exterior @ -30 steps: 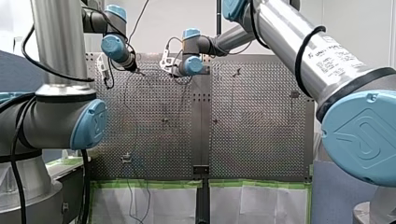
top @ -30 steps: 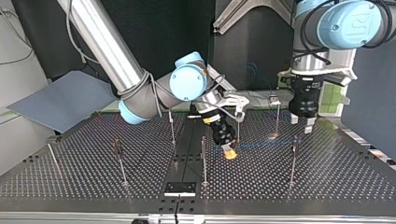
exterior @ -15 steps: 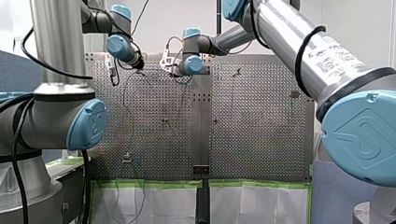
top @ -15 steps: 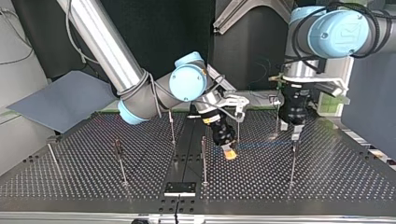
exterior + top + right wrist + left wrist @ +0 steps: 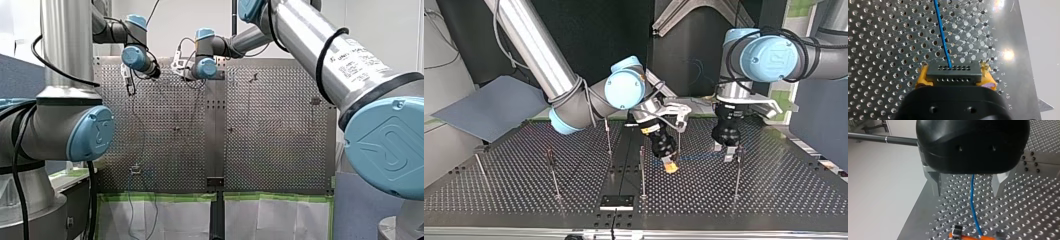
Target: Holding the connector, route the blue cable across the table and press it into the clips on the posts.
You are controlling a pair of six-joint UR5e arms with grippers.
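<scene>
Blue cable (image 5: 943, 37) runs from the connector (image 5: 955, 70), which our right tool (image 5: 955, 78) pinches between yellow pads (image 5: 921, 78), across the worktop (image 5: 885, 50) and between the spread metal fingers (image 5: 934, 179) of our left tool (image 5: 967, 183). To seat it well, we judge we should hold the line taut and lower it squarely at the post (image 5: 737, 175). The top view shows that post, just beside the left tool.

Grey sheet (image 5: 489, 107), grn tape (image 5: 165, 197)
</scene>
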